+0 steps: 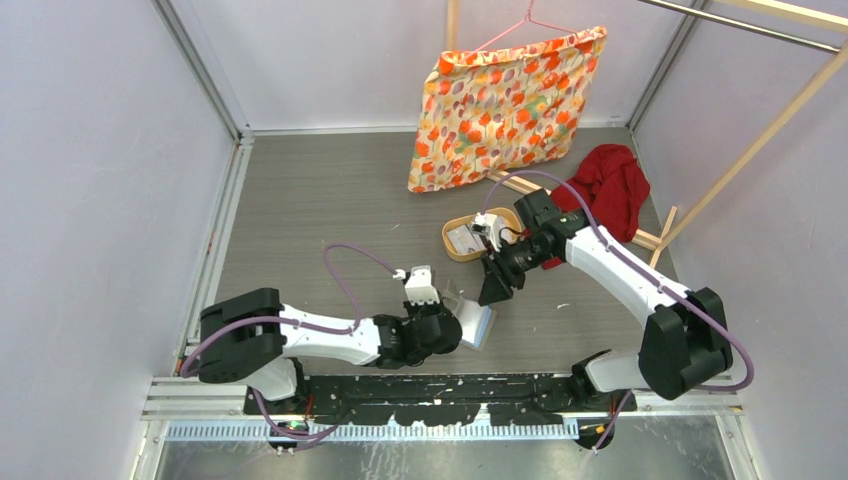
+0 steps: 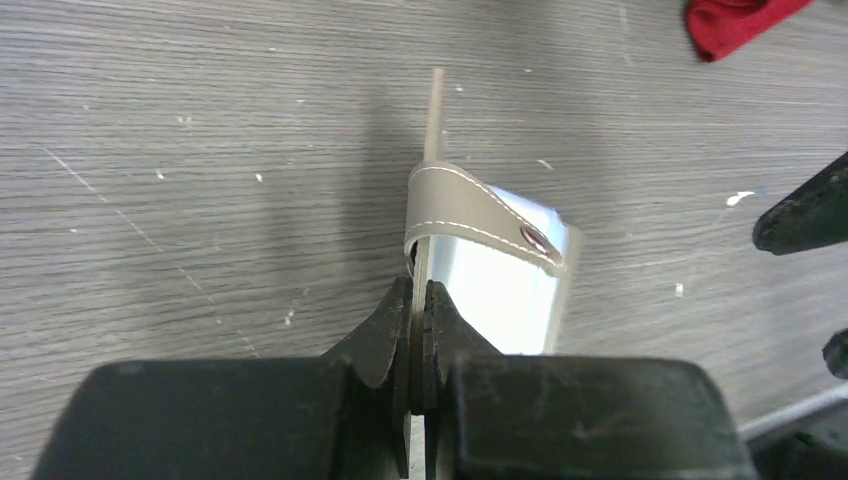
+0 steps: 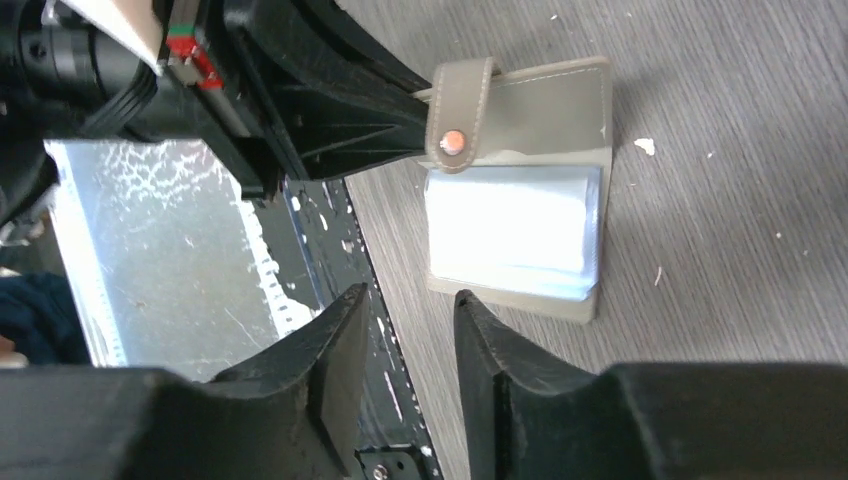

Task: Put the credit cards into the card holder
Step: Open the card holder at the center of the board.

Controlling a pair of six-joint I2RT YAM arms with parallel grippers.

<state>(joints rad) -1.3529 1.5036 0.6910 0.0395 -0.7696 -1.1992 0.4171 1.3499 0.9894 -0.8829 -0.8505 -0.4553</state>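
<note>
Card holder (image 1: 480, 326) lies open at the near middle of the table (image 1: 330, 220), right against my left pincer (image 1: 455, 322). From above, my right pincer (image 1: 494, 288) hangs just beyond it, and farther off the wooden tray (image 1: 450, 250) has credit cards (image 1: 463, 237) lying in it. Over to the left wrist: jaws pressed together, clamped on the holder's grey cover, which stands on edge between them, the snap strap (image 2: 480, 215) arching over the pale inside. Now the right wrist: my jaws stand apart with nothing between them, aimed at the blue-white pocketed face, which is spread flat, and I can make out no card in it. So I read this as the holding-open step, with no card in hand. Next call, I'd say: the right pincer closes right here by the holder, while the left lets go and then grips it again.
</note>
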